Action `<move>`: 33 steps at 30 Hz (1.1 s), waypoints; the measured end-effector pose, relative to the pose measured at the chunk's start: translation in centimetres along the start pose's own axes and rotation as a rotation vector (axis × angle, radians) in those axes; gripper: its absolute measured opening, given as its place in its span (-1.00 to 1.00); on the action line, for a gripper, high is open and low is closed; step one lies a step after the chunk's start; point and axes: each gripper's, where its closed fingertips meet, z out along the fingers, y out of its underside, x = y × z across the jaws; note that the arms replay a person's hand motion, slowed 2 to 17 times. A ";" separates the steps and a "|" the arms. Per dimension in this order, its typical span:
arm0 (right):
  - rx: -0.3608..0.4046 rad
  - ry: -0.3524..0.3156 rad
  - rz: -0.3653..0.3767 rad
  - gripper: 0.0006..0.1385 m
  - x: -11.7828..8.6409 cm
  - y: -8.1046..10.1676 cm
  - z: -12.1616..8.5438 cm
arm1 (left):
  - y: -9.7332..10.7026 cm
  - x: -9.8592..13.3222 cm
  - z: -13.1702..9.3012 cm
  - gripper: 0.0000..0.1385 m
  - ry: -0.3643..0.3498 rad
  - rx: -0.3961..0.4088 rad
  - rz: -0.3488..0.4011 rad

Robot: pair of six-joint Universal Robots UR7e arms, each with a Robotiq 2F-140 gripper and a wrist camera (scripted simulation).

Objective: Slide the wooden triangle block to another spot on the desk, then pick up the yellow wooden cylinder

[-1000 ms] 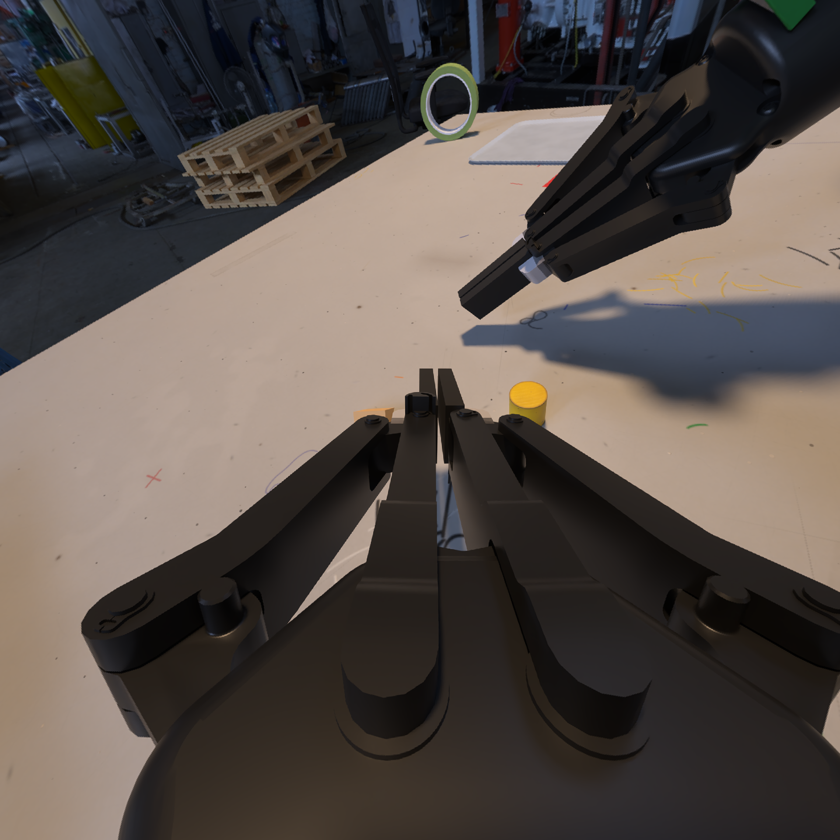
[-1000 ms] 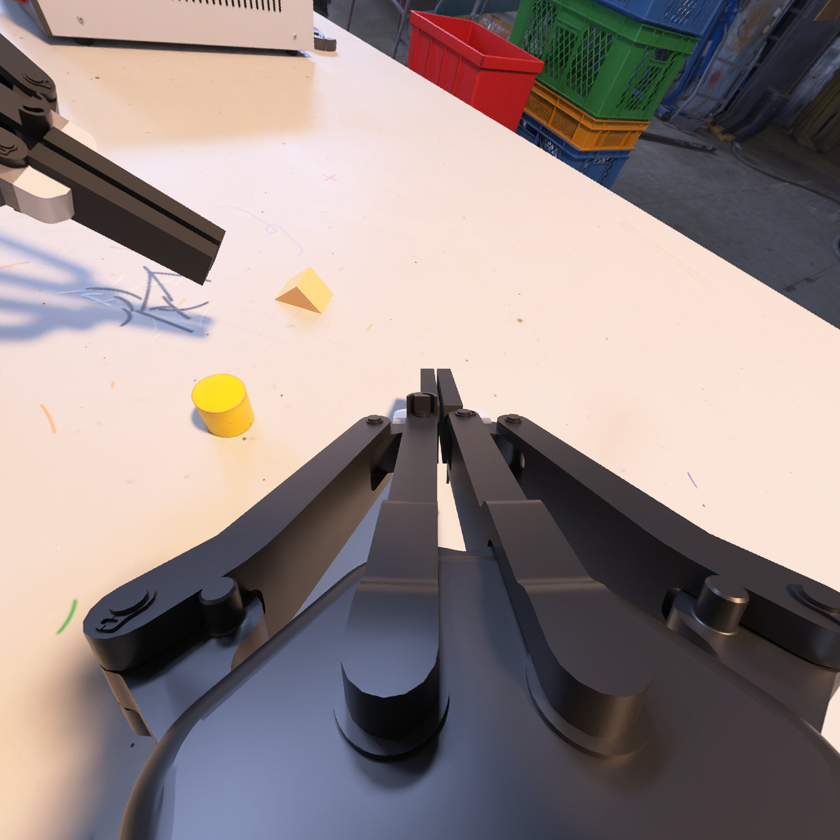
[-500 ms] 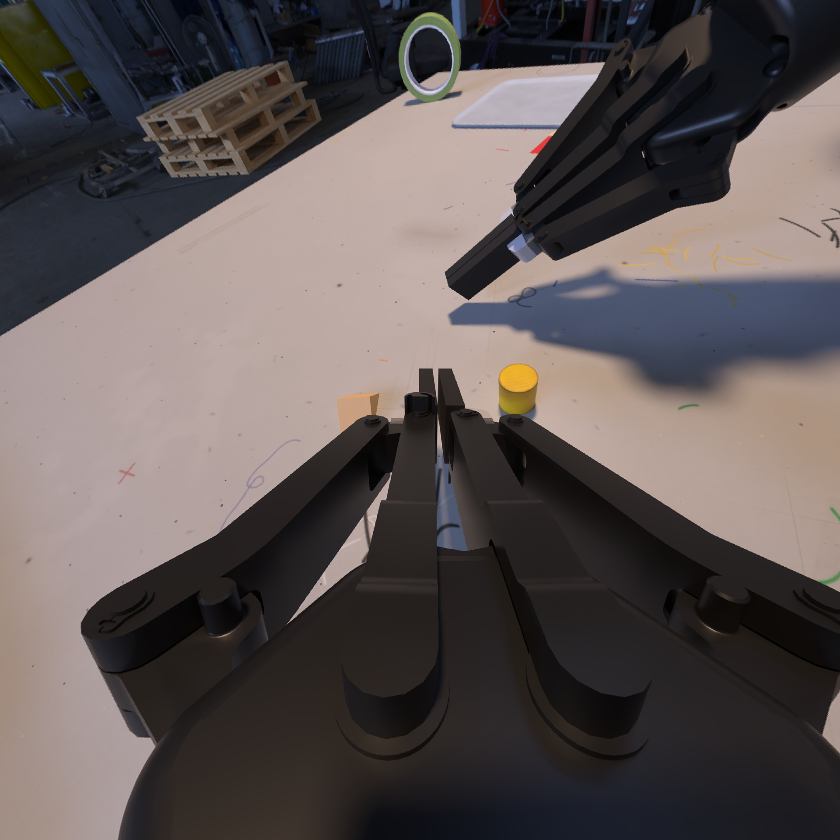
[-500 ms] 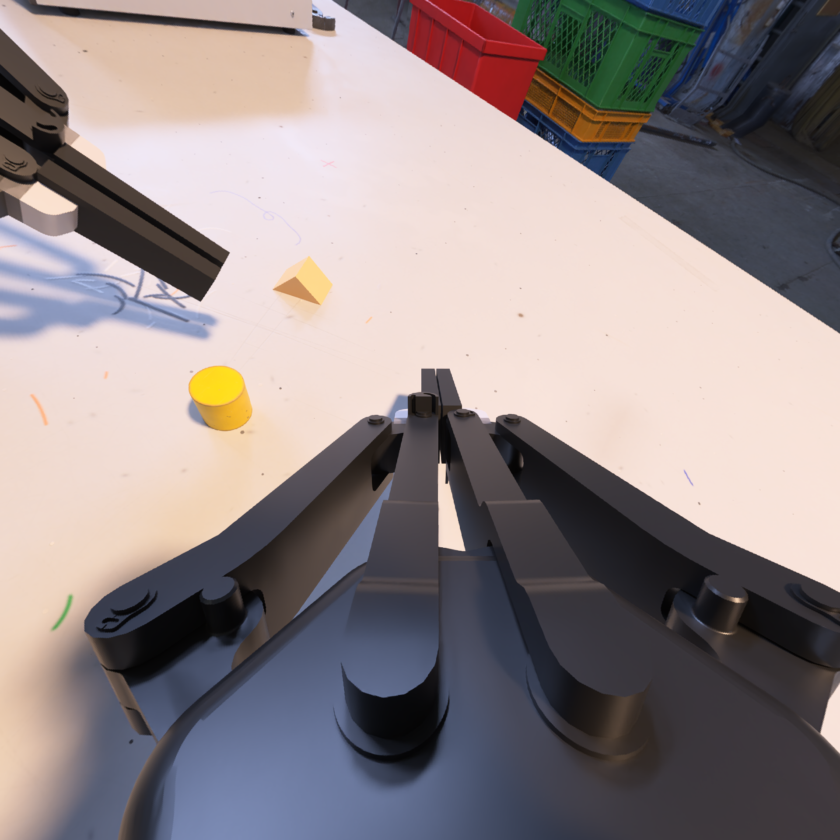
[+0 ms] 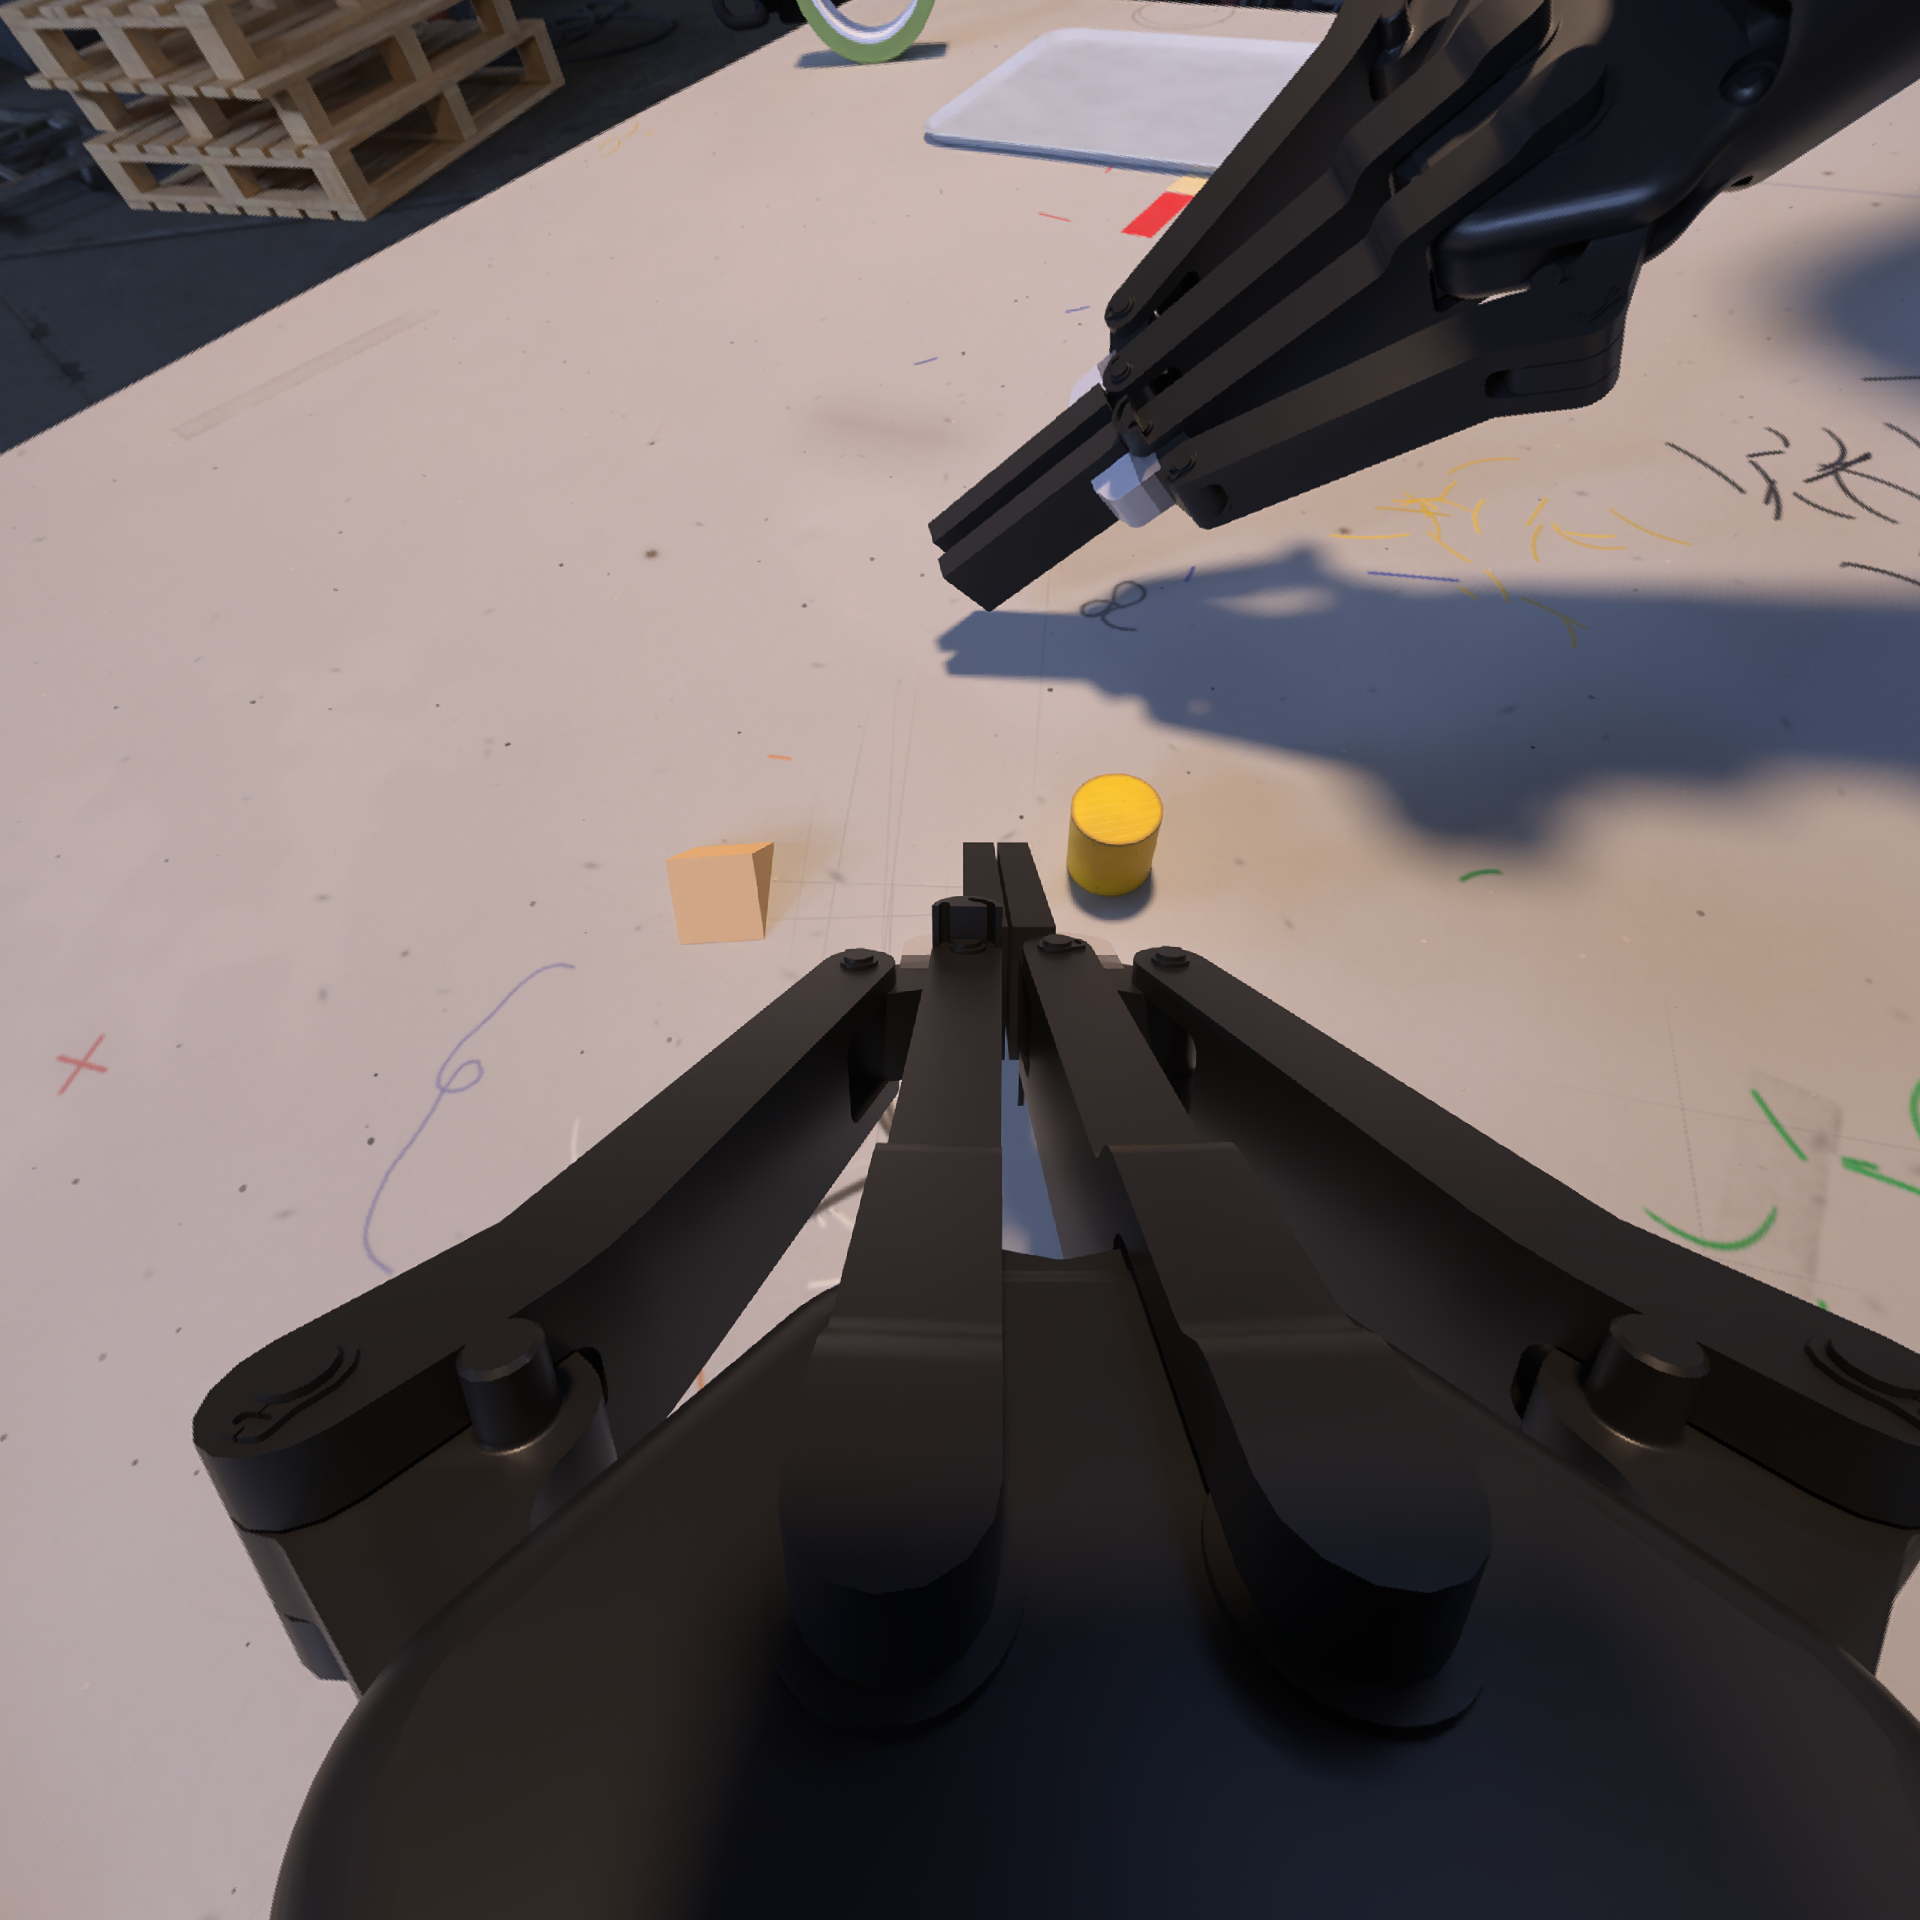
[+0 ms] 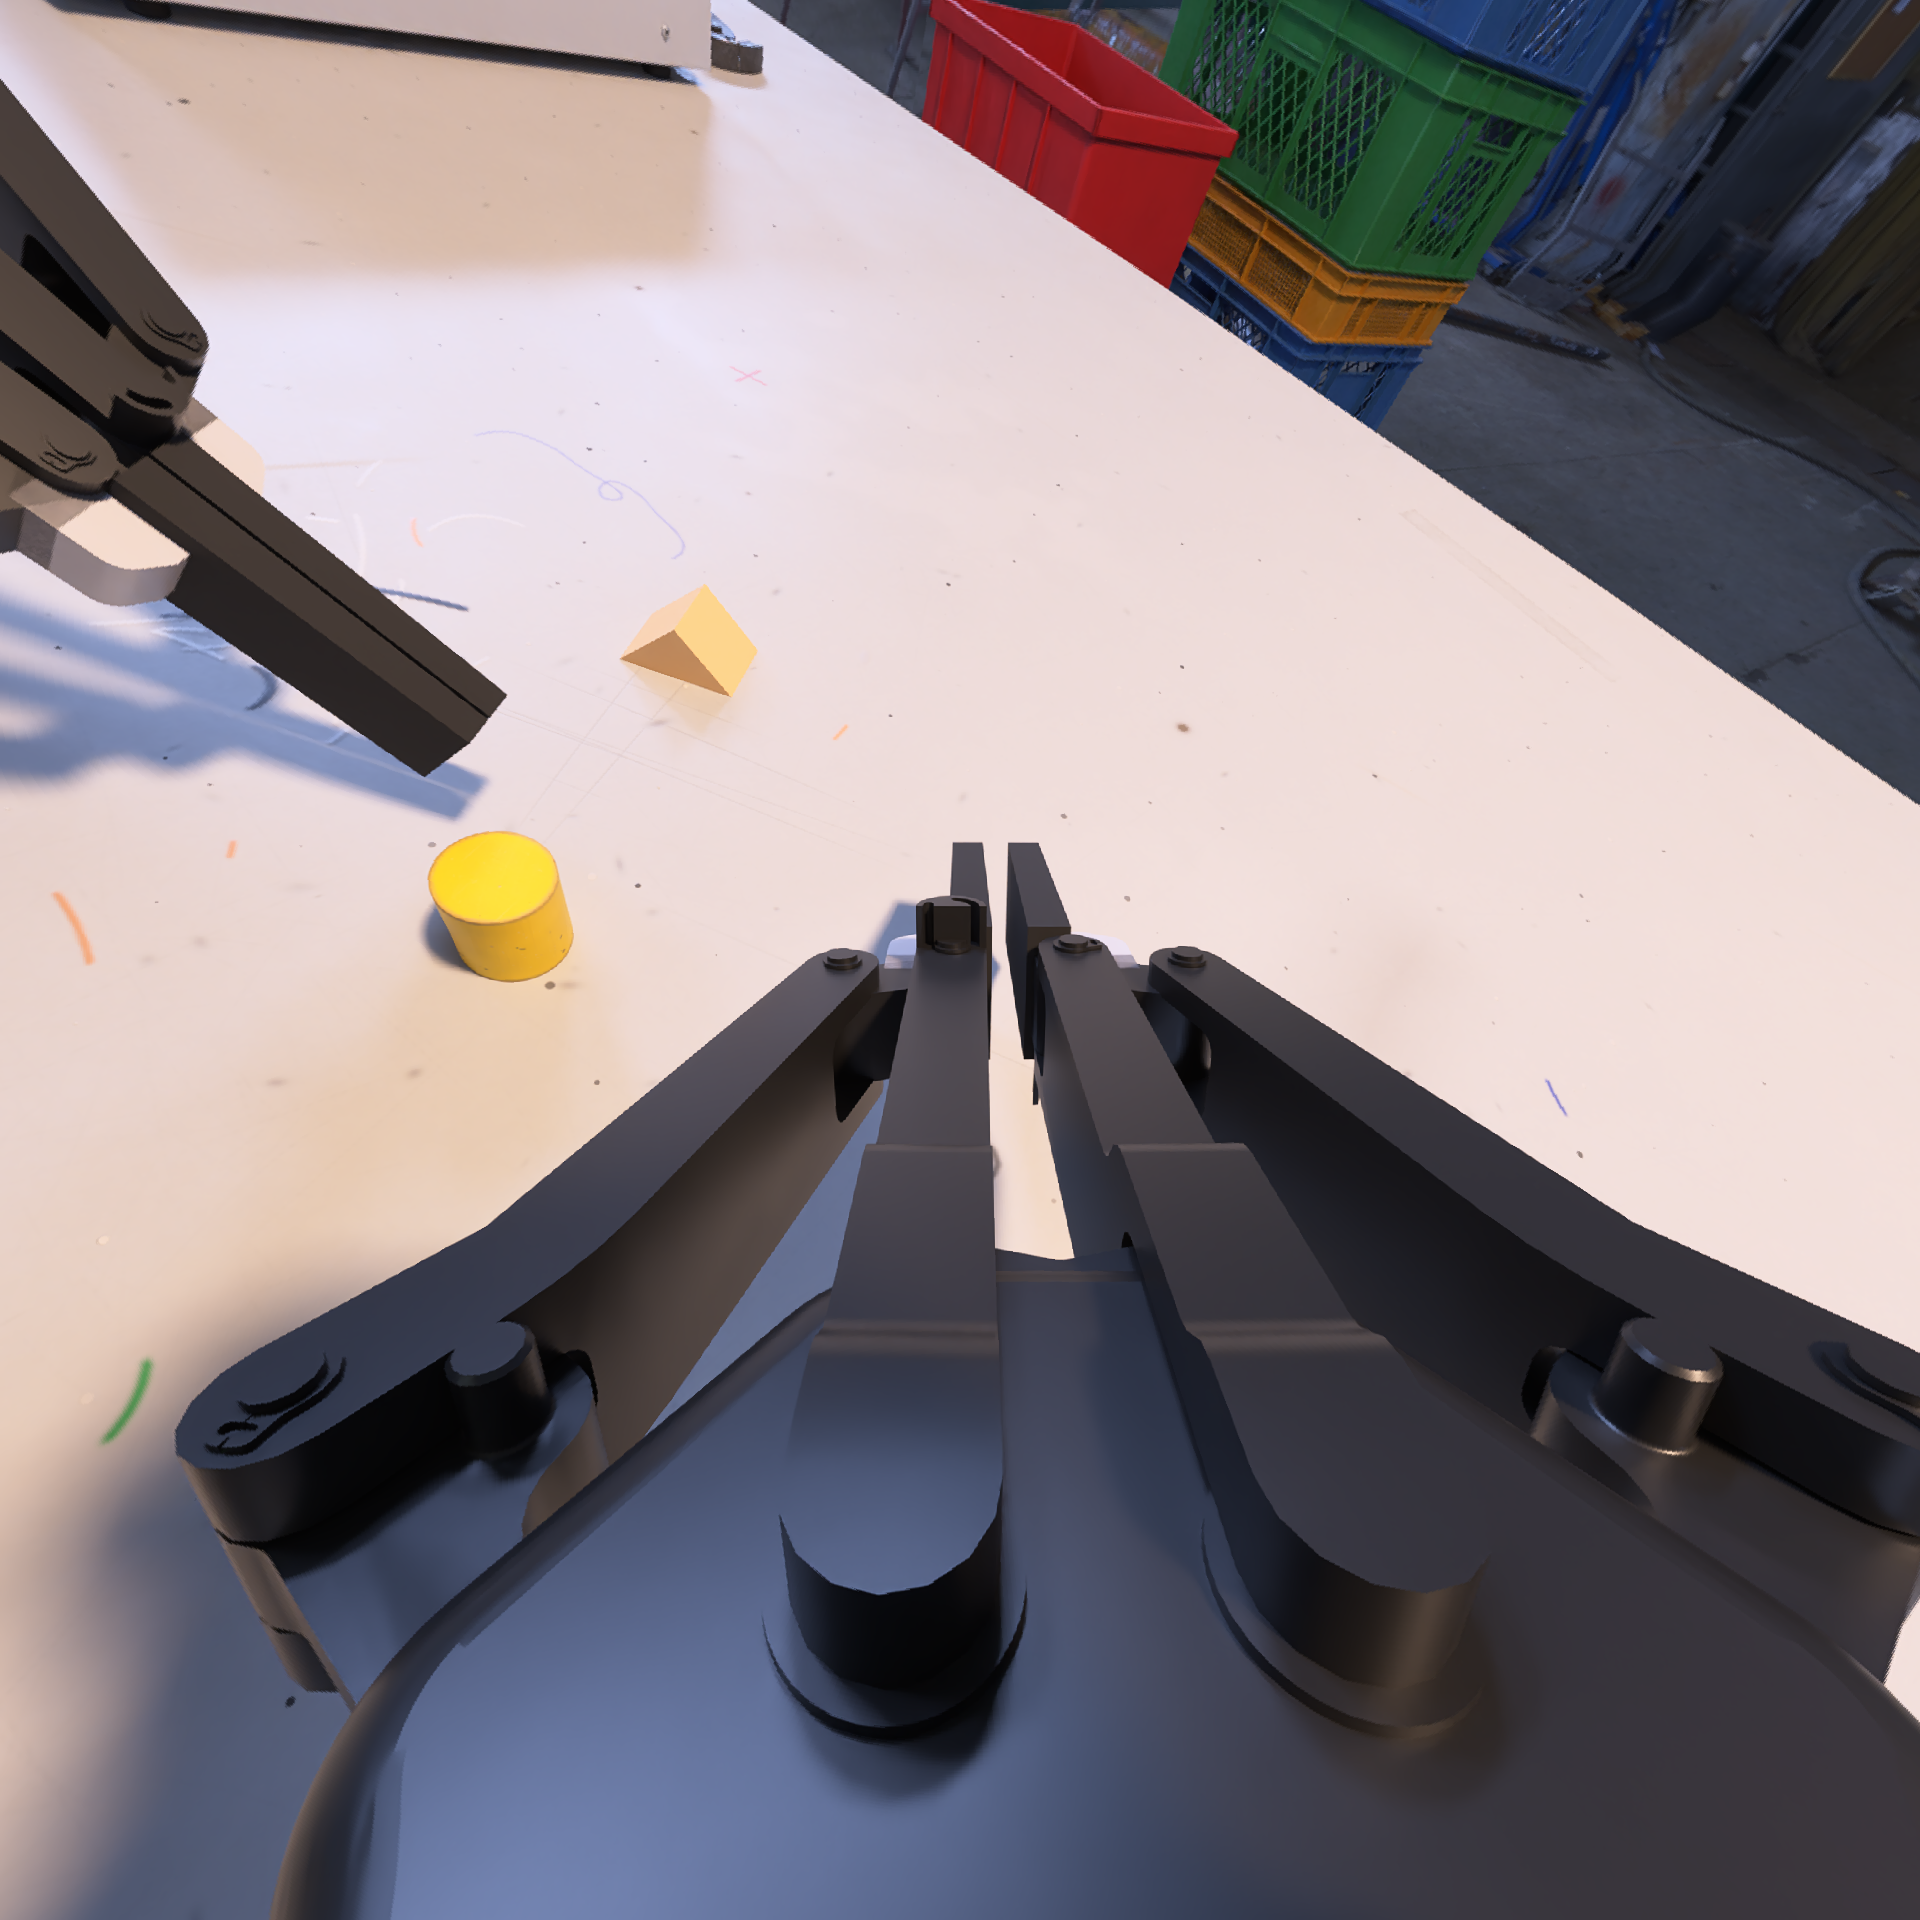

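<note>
Step one, you hadn't touched triangle block (image 5: 720,891); it sat apart from yellow cylinder (image 5: 1114,834) on desk (image 5: 416,623). Your left gripper (image 5: 997,868) was pressed together, right gripper (image 6: 995,868) barely parted, both empty. Next: lower closed fingertips beside block, push

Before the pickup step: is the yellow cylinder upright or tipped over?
Upright. The yellow cylinder stands on one flat end on the desk, round top facing up, apart from the triangle block.

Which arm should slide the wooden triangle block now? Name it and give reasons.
Left, probably. The left gripper, jaws shut, has its tips low, close beside the triangle block. The right gripper, slightly parted, sits farther off, with the yellow cylinder nearer its side.
</note>
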 end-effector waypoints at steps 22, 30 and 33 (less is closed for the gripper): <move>-0.008 0.019 -0.034 -0.89 -0.1 -0.1 0.3 | -3.7 -1.1 1.3 -0.99 -0.213 0.130 0.094; -0.003 0.028 -0.051 -0.88 -0.1 -0.1 0.2 | -4.1 -1.2 0.8 -0.99 -0.237 0.158 0.085; 0.003 0.032 -0.052 -0.88 -0.1 -0.2 0.1 | -3.9 -1.4 0.6 -0.98 -0.232 0.155 0.072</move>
